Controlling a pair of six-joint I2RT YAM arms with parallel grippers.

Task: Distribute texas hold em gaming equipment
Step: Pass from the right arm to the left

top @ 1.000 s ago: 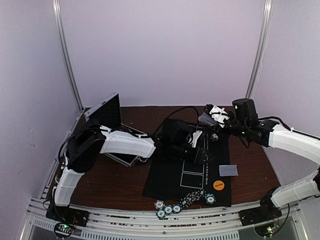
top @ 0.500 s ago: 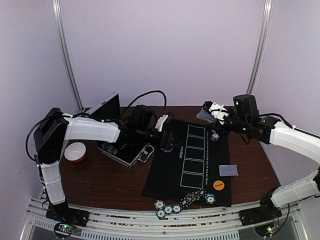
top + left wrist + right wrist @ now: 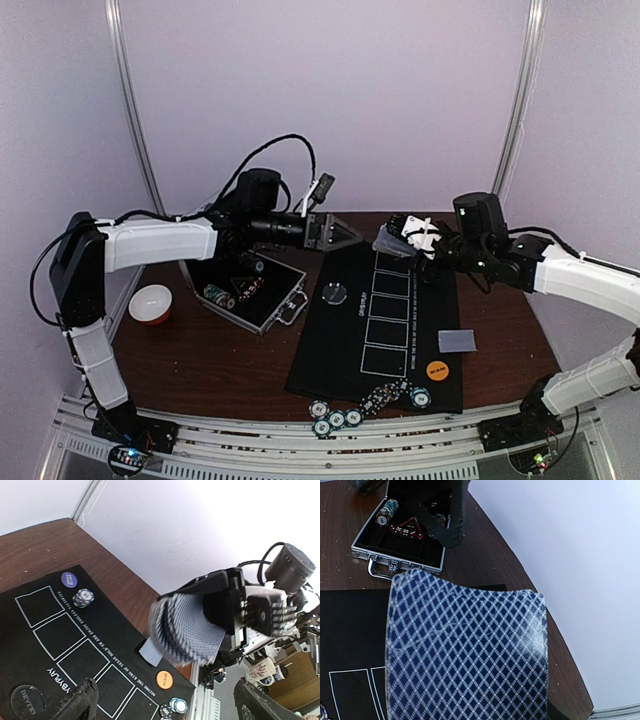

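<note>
Card deck [image 3: 465, 655] clamped in right pincer [image 3: 398, 240]

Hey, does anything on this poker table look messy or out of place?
The deck in the right arm's jaws is splayed, cards slid apart rather than squared. The chips at the near edge of the mat lie in a loose heap, some off it on the bare table.

Left hand [image 3: 346, 234] hangs wide open up in the air, pointing straight at the right hand [image 3: 400, 241], which grips the deck of cards [image 3: 465, 655].
</note>
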